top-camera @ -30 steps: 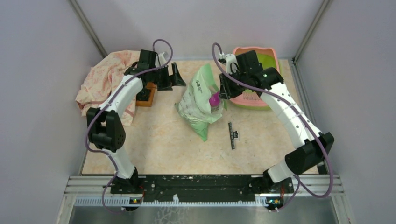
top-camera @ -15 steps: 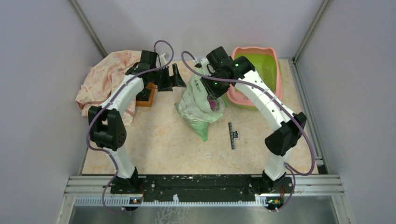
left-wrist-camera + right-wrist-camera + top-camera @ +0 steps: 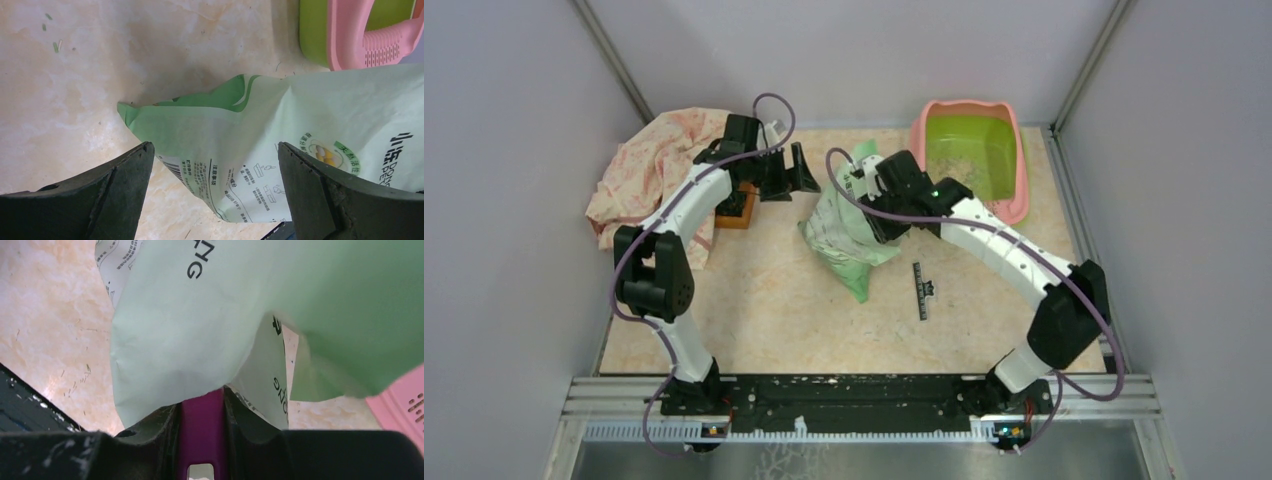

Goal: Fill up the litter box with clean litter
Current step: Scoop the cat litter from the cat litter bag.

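The litter box [image 3: 1016,160], pink-rimmed with a lime-green basin, stands at the back right; faint pale specks on its floor may be clean litter [image 3: 959,160]. A light green printed bag [image 3: 849,230] stands mid-table. My right gripper [image 3: 886,220] is at the bag's right side, shut on the handle of a purple scoop [image 3: 201,435]; the scoop's head is hidden inside the bag [image 3: 200,315]. My left gripper [image 3: 804,170] hangs open at the bag's upper left. In the left wrist view, the bag's corner [image 3: 280,130] lies between the wide-spread fingers [image 3: 120,185], apart from them.
A pink-patterned cloth [image 3: 659,170] is heaped at the back left, with a small brown wooden tray [image 3: 736,208] beside it. A black strip [image 3: 921,290] lies on the table in front of the bag. Grey walls close in both sides.
My right arm has moved down a little at the bag, carrying the purple scoop, whose head is now hidden in the bag. The left arm has barely moved.
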Tool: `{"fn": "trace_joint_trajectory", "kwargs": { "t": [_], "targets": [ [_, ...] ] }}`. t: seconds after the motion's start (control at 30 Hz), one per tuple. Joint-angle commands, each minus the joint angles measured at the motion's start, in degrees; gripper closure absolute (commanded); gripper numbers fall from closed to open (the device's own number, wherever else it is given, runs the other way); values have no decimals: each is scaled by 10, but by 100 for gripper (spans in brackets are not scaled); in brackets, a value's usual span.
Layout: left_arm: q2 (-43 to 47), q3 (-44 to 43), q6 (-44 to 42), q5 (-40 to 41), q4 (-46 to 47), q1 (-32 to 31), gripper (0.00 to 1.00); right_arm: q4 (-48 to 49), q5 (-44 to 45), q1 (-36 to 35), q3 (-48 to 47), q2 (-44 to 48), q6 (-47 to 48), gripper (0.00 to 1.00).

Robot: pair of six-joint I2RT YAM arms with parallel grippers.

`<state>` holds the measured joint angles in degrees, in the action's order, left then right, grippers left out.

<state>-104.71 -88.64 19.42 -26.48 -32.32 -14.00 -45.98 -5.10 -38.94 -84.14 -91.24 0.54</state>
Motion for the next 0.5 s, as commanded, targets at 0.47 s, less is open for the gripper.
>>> {"fn": "trace_joint_trajectory", "kwargs": {
  "t": [0.47],
  "targets": [
    [-1, 17, -7, -4, 13, 7, 1, 585, 45, -70, 365, 54, -70, 100]
  ]
}}
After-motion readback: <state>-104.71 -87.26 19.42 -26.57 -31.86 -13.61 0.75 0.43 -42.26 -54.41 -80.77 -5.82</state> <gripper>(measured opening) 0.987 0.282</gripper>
